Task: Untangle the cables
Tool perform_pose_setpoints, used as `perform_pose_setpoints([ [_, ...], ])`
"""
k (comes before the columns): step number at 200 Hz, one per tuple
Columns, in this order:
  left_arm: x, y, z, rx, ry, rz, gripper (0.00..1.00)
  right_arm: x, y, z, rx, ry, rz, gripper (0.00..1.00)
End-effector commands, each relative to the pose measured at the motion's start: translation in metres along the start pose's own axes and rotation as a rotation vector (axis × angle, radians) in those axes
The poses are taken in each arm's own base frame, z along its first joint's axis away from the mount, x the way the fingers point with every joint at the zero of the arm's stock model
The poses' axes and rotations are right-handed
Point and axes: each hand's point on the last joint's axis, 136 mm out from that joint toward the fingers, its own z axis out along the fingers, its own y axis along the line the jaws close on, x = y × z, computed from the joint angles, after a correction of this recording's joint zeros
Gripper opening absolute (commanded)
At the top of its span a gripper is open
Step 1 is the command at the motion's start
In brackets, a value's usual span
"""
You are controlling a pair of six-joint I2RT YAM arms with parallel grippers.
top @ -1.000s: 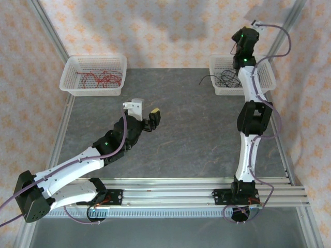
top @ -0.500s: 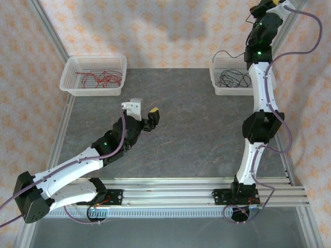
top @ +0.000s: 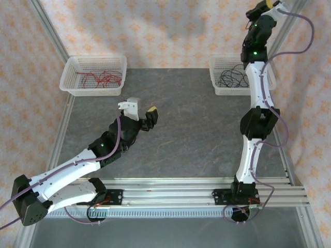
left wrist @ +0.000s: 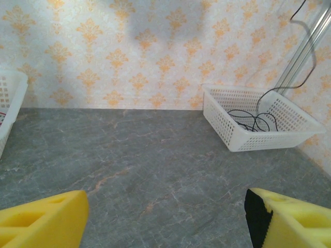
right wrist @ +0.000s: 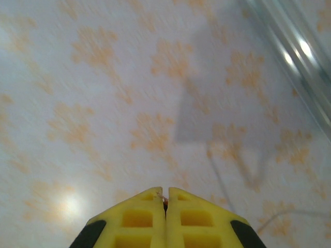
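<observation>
At the back of the grey surface (top: 191,129) stood two white baskets. The left basket (top: 70,62), in the upper left of the top view, held the red cables (top: 101,78) in a loose heap. The right basket (top: 216,89), in the upper right, held the black cables (top: 231,78), curled in loops on its floor. The two baskets were well apart.

The left hand (top: 140,108) hung over the middle of the surface, a bit left of center. It was wide open and had nothing in it. In its own wrist view, the left hand (left wrist: 165,219) showed one yellow pad in each bottom corner, with bare surface between them.

In that same view, one black cable (left wrist: 313,62) rose out of the right basket (left wrist: 243,137) and ran up out of the top right corner.

The right hand (top: 267,4) was lifted high, at the top right of the top view, above the right basket. In its own wrist view, the right hand (right wrist: 165,200) was squeezed closed, pad against pad, in front of the patterned wall. A tiny speck sat in the crack between the pads. I could not tell if it was a cable.
</observation>
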Motion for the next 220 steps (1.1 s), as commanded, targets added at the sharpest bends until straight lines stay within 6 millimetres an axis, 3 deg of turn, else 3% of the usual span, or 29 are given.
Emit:
perform_pose_setpoints([
  [1, -0.003, 0.002, -0.004, -0.013, -0.009, -0.008, 0.8, 0.051, -0.029, 0.007, 0.069, 0.077, -0.046, 0.0],
  [37, -0.004, 0.005, -0.004, -0.026, -0.011, -0.008, 0.8, 0.105, -0.059, 0.001, 0.133, 0.19, -0.049, 0.0],
  [92, -0.006, 0.005, -0.003, -0.034, -0.014, 0.001, 0.8, 0.176, -0.133, -0.043, 0.349, 0.338, -0.104, 0.0],
  [148, -0.003, 0.004, -0.002, -0.029, -0.01, -0.003, 0.8, 0.248, -0.172, -0.062, 0.415, 0.606, -0.255, 0.0],
  [185, -0.002, 0.005, -0.003, -0.033, -0.006, -0.009, 0.84, 0.282, -0.197, -0.069, 0.437, 0.774, -0.22, 0.19],
  [220, 0.0, 0.007, -0.004, -0.041, 0.002, -0.012, 0.87, 0.287, -0.216, -0.079, 0.453, 0.865, -0.159, 0.37],
])
